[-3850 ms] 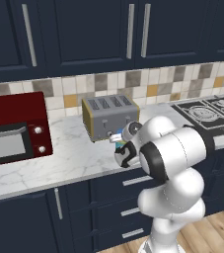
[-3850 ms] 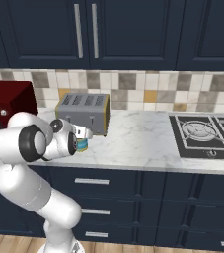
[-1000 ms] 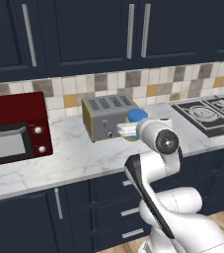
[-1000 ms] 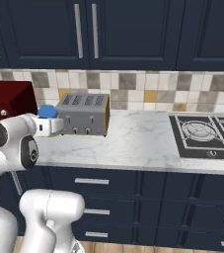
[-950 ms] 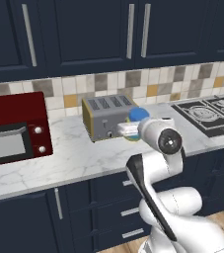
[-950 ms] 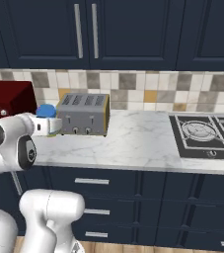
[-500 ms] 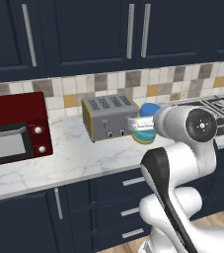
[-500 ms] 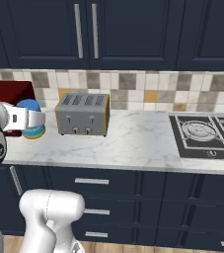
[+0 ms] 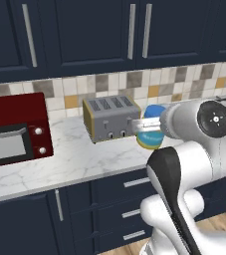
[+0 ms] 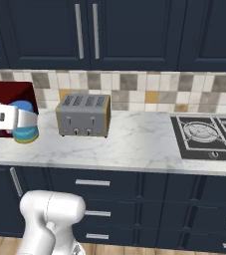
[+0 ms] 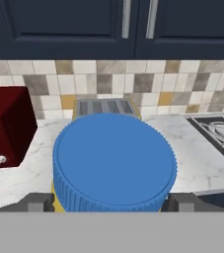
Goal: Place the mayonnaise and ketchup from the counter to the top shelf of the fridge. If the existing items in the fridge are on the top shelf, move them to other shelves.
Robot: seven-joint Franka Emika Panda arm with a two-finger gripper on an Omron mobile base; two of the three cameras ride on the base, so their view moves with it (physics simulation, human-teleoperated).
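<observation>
My gripper (image 11: 109, 201) is shut on the mayonnaise (image 11: 114, 163), a squat jar whose ribbed blue lid faces the hand camera, with a dark fingertip (image 11: 36, 203) on each side of it. In the left base view the mayonnaise (image 9: 152, 134) hangs in the air just right of the toaster, gripper (image 9: 148, 128) around it, above the counter (image 9: 79, 154). From the right base, the mayonnaise (image 10: 25, 127) and gripper (image 10: 21, 122) sit at the far left over the counter (image 10: 134, 139). The ketchup, the fridge and its top shelf are out of view.
A silver toaster (image 9: 110, 118) stands against the tiled wall at mid-counter. A dark red microwave (image 9: 12, 130) stands at the left. A black hob (image 10: 206, 135) lies at the right. Dark navy cupboards hang above, drawers with silver handles sit below.
The arm has swung round with the jar in its grip: the jar has shifted right in the left base view and left in the right base view, away from the toaster's front.
</observation>
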